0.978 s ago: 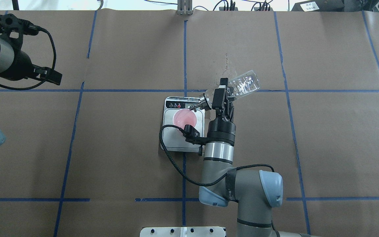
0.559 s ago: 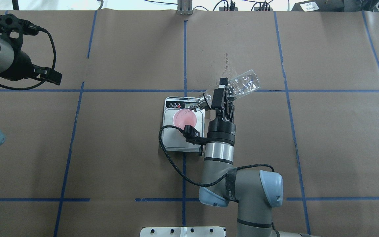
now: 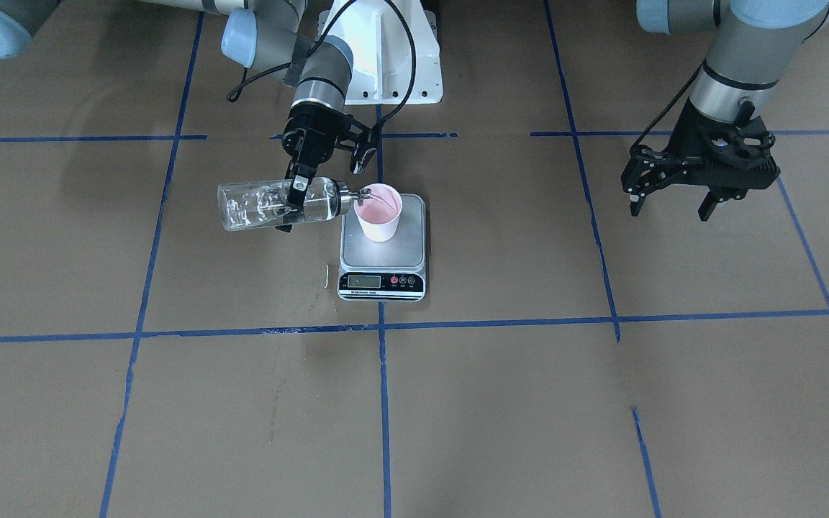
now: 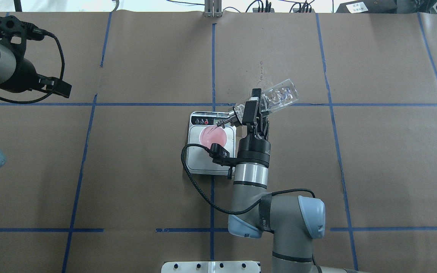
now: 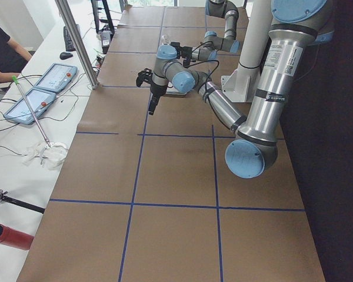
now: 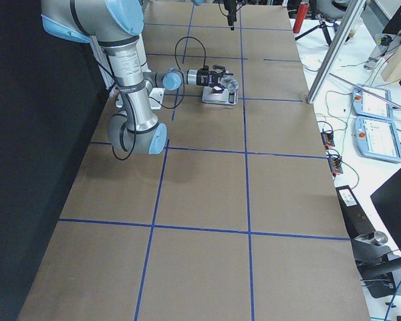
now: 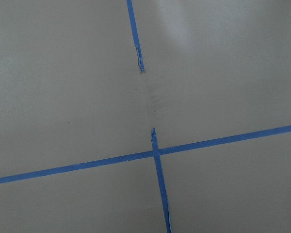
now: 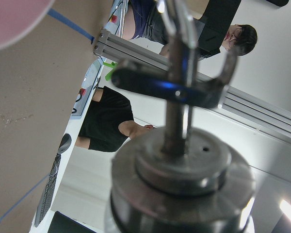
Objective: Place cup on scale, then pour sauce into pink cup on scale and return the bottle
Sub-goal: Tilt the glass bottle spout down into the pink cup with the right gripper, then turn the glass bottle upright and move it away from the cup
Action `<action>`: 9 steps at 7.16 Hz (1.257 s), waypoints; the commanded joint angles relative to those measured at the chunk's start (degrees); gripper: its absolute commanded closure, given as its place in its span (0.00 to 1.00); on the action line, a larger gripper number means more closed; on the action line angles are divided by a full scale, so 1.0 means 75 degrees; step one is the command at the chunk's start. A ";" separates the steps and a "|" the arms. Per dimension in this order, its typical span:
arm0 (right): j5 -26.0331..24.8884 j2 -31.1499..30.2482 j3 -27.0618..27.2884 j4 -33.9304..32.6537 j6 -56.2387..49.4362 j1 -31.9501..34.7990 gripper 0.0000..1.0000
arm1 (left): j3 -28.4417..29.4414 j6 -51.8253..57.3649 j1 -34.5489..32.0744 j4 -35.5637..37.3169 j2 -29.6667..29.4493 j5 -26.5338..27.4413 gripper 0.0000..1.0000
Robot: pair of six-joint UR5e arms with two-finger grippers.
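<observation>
The pale pink cup (image 3: 378, 214) (image 4: 212, 135) stands upright on the silver scale (image 3: 383, 253) (image 4: 203, 161). My right gripper (image 3: 298, 198) (image 4: 252, 108) is shut on the clear glass bottle (image 3: 260, 205) (image 4: 279, 96) and holds it tipped about level. Its silver spout (image 8: 184, 160) reaches over the cup's rim (image 8: 9, 19). Clear sauce shows inside the glass. My left gripper (image 3: 673, 198) is open and empty, far off to the side above the bare table.
Blue tape lines (image 4: 212, 64) cross the brown paper table. Small wet spots (image 4: 260, 76) lie beyond the scale. The white robot base (image 3: 386, 57) stands behind the scale. Operators and tablets (image 6: 374, 120) sit along the table's far edge.
The bottle has tipped slightly further, its base lifting, and the right wrist has shifted a little to the left. The left arm has not moved.
</observation>
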 commanded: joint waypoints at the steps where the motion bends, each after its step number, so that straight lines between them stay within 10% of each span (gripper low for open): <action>1: 0.0033 -0.0017 0.0009 0.0015 0.0049 0.0017 1.00 | -0.0003 -0.0068 0.0003 -0.0012 -0.0011 0.0000 0.00; 9: 0.0523 -0.0955 -0.0834 0.5557 0.1823 -0.0147 1.00 | -0.0061 -0.0291 0.0085 0.0000 -0.0070 0.0011 0.00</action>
